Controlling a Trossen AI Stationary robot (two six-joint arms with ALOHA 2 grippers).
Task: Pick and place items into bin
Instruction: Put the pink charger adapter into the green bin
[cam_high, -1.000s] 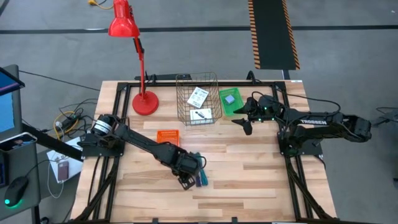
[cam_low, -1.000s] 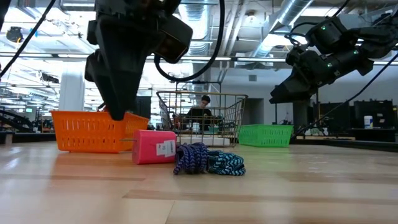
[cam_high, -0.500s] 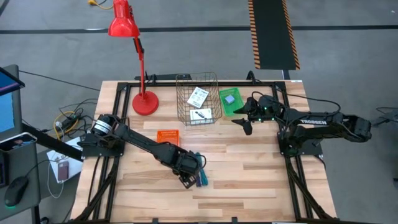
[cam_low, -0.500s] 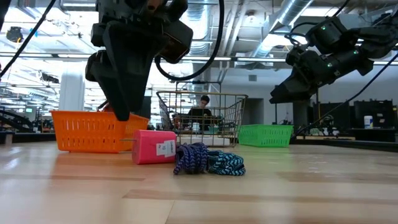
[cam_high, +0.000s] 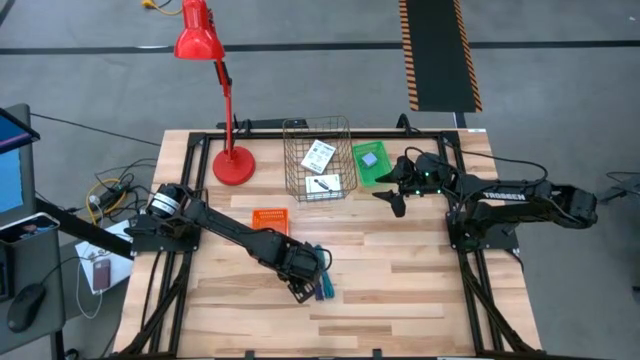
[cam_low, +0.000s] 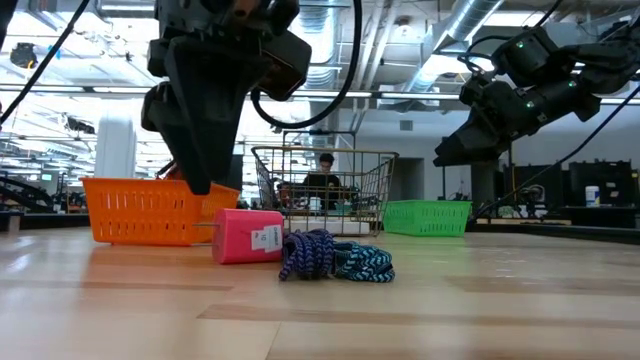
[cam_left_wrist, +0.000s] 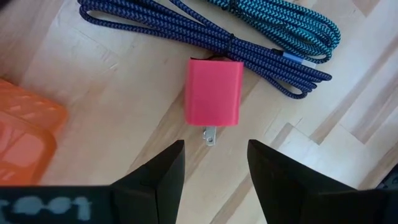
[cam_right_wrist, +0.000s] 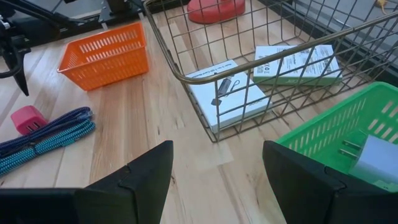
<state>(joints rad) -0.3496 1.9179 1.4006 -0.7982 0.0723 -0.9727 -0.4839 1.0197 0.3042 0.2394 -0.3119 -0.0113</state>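
A pink charger plug (cam_left_wrist: 214, 91) lies flat on the wood table, its prongs pointing at my left gripper (cam_left_wrist: 214, 165). That gripper hangs open just above and beside it, also seen in the low view (cam_low: 200, 185). A coiled dark-blue and teal cable (cam_left_wrist: 249, 43) lies against the plug's other end. My right gripper (cam_right_wrist: 217, 180) is open and raised near the green basket (cam_right_wrist: 336, 134), which holds a pale charger (cam_right_wrist: 376, 155). Two white boxes (cam_right_wrist: 227, 93) lie on the floor of the wire bin (cam_right_wrist: 186, 78).
An orange basket (cam_high: 269, 220) stands on the table just left of the plug. A red desk lamp (cam_high: 225, 100) stands at the far left, its base beside the wire bin (cam_high: 318, 160). The green basket (cam_high: 370, 163) sits right of the bin. Bare wood spans the near and right table.
My left gripper has shifted a little toward the pink plug; its fingers stay open. The plug, the cable and the right arm have kept still.
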